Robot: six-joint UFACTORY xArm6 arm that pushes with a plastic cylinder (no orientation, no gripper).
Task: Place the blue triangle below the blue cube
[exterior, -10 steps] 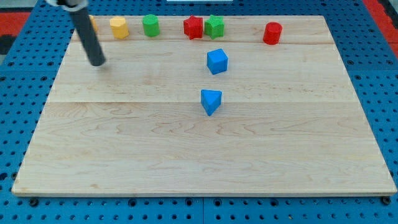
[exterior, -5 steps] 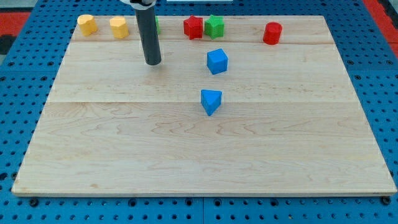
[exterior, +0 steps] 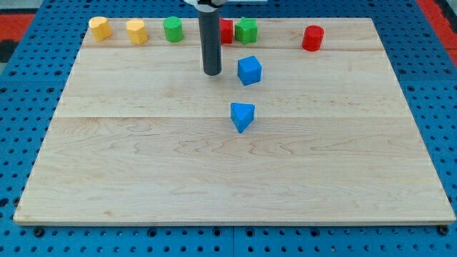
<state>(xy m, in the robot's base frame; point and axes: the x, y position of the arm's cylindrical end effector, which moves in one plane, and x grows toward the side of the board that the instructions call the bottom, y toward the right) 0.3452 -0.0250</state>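
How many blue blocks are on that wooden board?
2. The blue cube sits near the board's top middle, just right of my tip. The blue triangle lies below it, apart from it. The rod could hide part of the top row.

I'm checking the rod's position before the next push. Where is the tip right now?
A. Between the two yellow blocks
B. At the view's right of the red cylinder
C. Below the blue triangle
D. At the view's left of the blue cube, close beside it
D: my tip stands just to the view's left of the blue cube, above the blue triangle, with a small gap to the cube.
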